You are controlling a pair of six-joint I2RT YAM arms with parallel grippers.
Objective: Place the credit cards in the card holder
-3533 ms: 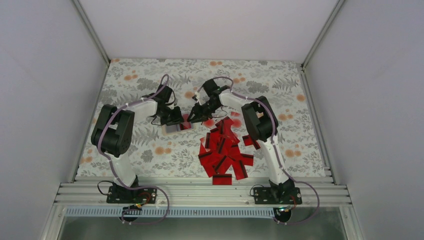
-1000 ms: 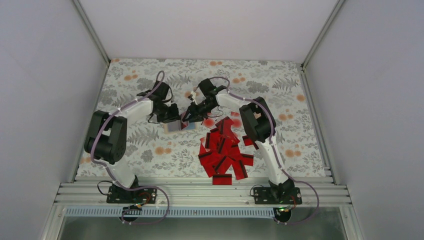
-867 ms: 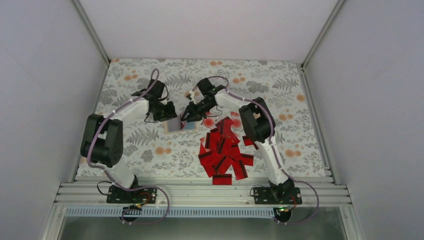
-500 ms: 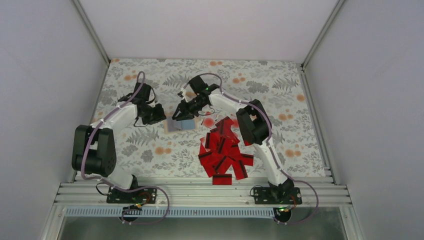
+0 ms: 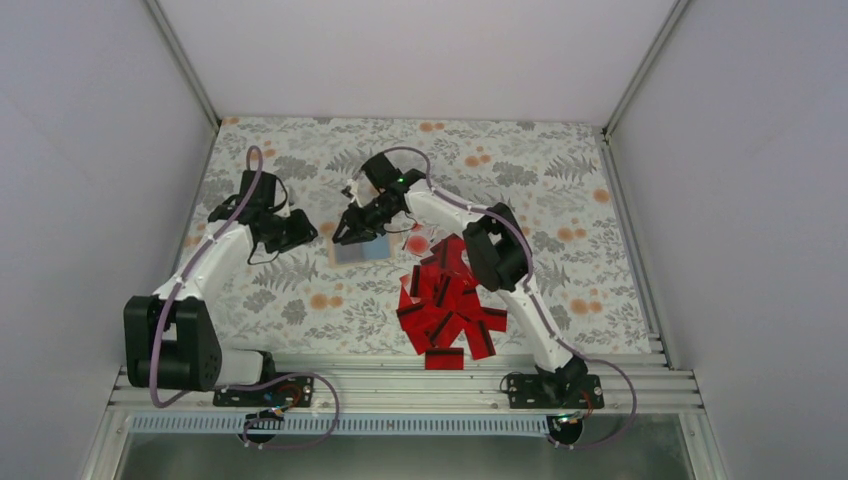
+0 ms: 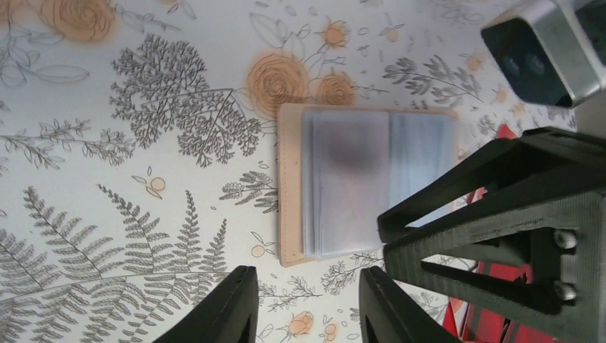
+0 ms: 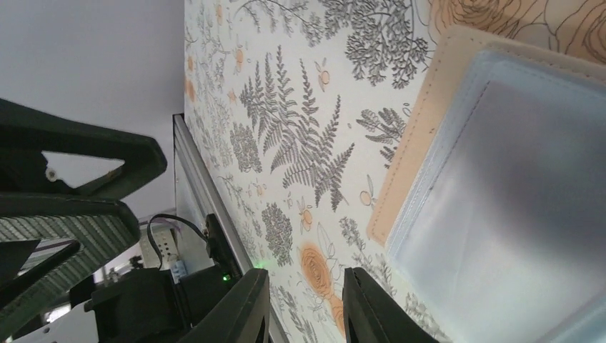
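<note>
From above, the left gripper is seen drawn back leftward from the card holder, which is left flat on the worktop beside the credit cards. At the left wrist, its fingers are parted and empty. At the right wrist, the right gripper is held narrowly parted and empty by the holder's corner.

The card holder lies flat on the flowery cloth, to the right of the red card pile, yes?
Not quite. The card holder does lie flat on the cloth, but to the left of the card pile, not the right. The top view shows it.
</note>
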